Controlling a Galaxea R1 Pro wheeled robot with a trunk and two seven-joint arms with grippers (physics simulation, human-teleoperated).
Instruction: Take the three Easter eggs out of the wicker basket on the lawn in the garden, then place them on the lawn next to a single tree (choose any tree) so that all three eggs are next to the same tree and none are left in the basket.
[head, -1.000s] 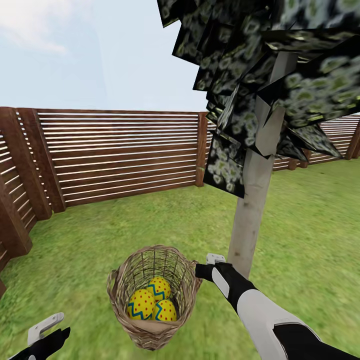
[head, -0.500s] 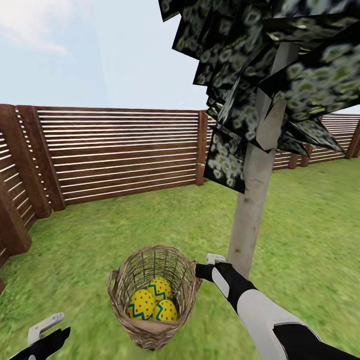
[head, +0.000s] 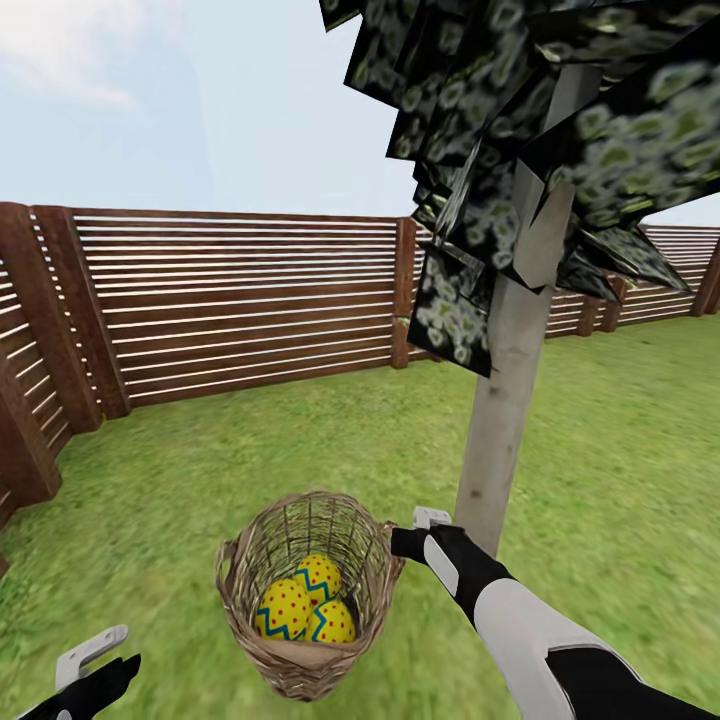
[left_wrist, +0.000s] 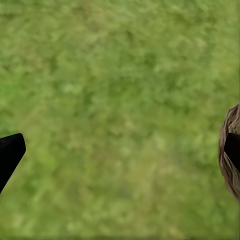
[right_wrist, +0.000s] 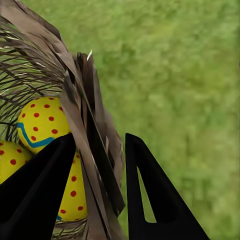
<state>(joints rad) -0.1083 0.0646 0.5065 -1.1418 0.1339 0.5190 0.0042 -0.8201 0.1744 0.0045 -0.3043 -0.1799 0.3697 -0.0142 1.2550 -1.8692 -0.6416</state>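
The wicker basket (head: 300, 640) is held above the lawn, low in the head view, just left of the tree (head: 500, 440) with its pale trunk. Three Easter eggs lie inside: one at the left (head: 283, 608), one behind (head: 319, 575), one at the right (head: 333, 622). My right gripper (head: 407, 530) is at the basket's right rim. In the right wrist view this gripper (right_wrist: 100, 137) is shut on the basket's rim (right_wrist: 92, 120), one finger inside by an egg (right_wrist: 42, 122), one outside. My left gripper (head: 90, 650) hangs open over grass, left of the basket.
A brown slat fence (head: 240, 300) bounds the lawn behind and to the left. Dark speckled foliage (head: 520, 130) hangs low over the trunk. Open grass (head: 640, 450) stretches right of the tree. The left wrist view has grass (left_wrist: 115, 110) and the basket's edge (left_wrist: 229, 150).
The whole picture has shifted slightly, with fence and foliage sitting a little differently, so the camera moved. Basket, eggs and both grippers keep their places in the view.
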